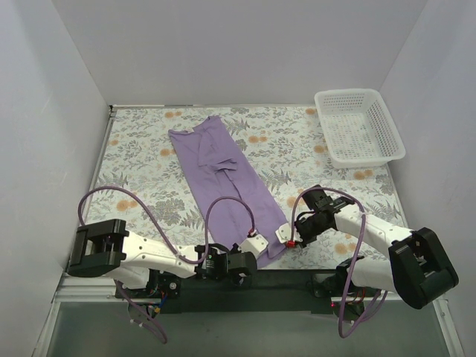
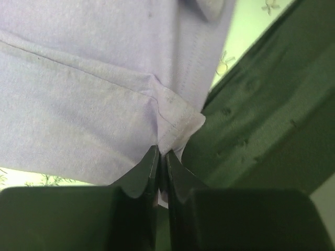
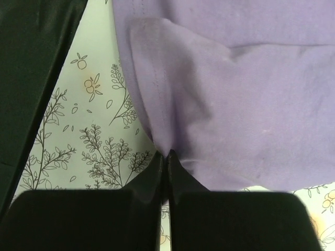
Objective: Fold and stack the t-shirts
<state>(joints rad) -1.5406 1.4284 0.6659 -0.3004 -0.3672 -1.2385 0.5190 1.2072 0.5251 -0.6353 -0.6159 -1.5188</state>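
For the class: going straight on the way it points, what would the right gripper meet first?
The lavender t-shirt: the right gripper is shut on its edge, with more purple cloth lying directly ahead. The left gripper looks close beyond, but depth is unclear.

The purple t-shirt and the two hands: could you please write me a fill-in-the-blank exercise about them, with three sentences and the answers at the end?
1. The left hand is shut on the near hem of the ____ t-shirt.
2. The right hand is ____ on the same near edge of the t-shirt.
3. The white basket stands at the far ____ corner of the table.

Missing words: purple; shut; right
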